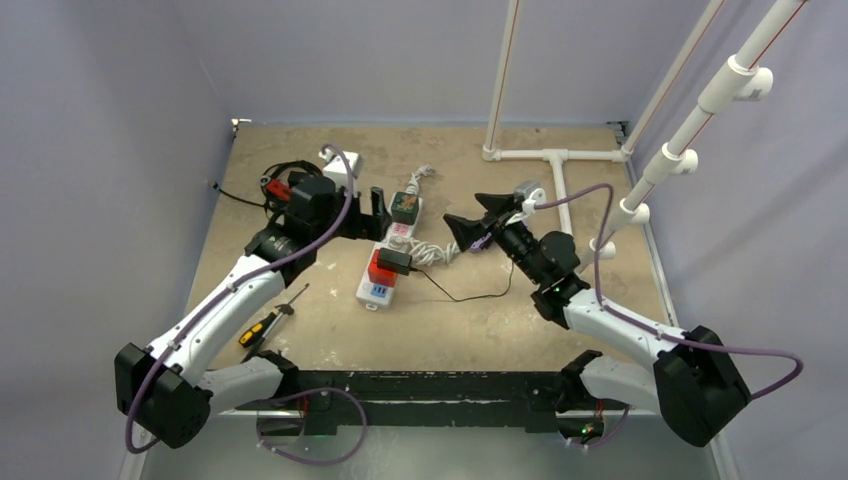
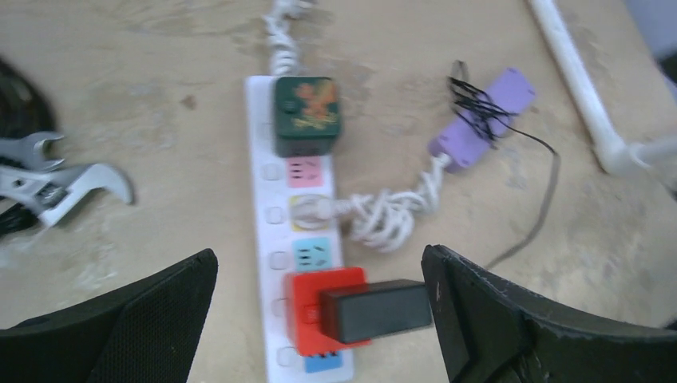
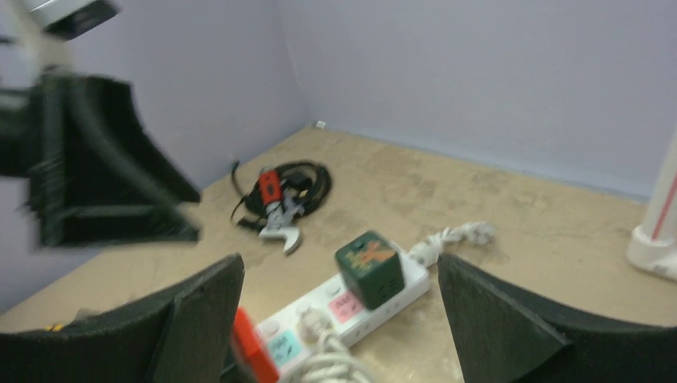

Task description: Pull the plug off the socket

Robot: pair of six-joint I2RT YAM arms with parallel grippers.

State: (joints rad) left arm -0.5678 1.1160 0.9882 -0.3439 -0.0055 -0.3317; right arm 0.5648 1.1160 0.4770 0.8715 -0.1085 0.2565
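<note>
A tan worktop (image 1: 450, 335) sits between lilac walls; the socket (image 2: 259, 191) lies near its middle, the black plug (image 2: 375, 309) seated at its near-edge end. The left arm's jaws gape open well above the worktop; the right arm's jaws hang open nearby.

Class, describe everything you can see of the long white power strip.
The power strip is a long white bar, seemingly plastic, lying flat on the tan table, with pastel outlets, pink and blue showing. A dark green cube sits near its far end, a white plug mid-row, and a red adapter holding a black plug near the other end. A twisted white cord leaves the far end.
</note>
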